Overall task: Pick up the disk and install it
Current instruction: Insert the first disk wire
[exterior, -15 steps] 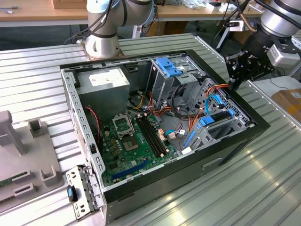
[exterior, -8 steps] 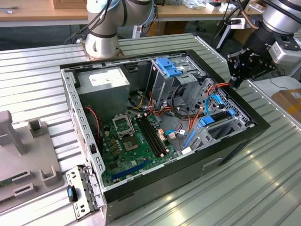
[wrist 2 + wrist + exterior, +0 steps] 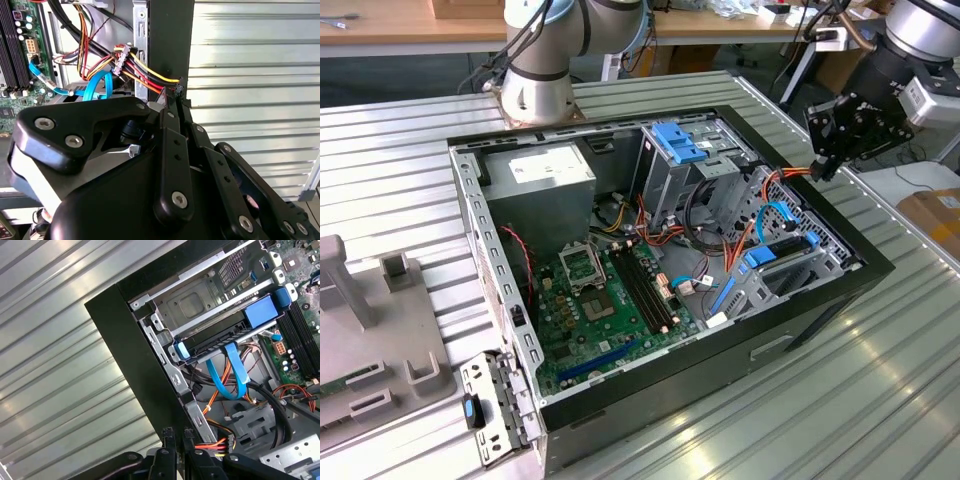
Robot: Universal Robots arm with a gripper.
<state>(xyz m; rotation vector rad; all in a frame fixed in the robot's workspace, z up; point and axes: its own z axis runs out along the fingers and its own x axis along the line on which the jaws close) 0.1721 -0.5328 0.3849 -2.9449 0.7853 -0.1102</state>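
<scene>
The disk (image 3: 216,342) lies in the low bay against the case wall. I see its dark edge framed by the bright blue carrier rail (image 3: 260,310), with a blue ribbon cable (image 3: 235,375) looping beside it. My gripper (image 3: 817,165) hangs over the case rim at the exterior view's right, a short way along the wall from that bay. In the second wrist view the gripper (image 3: 177,92) has its fingers closed on the black plug of a yellow, red and orange power cable (image 3: 145,72). The first wrist view has the gripper (image 3: 177,432) at the rim.
The open computer case (image 3: 820,320) lies on a ribbed metal table (image 3: 880,400). Inside are the motherboard (image 3: 610,310), a grey power-supply box (image 3: 545,180) and a tall drive cage with a blue bracket (image 3: 675,145). A grey fixture (image 3: 380,340) stands at the exterior view's left.
</scene>
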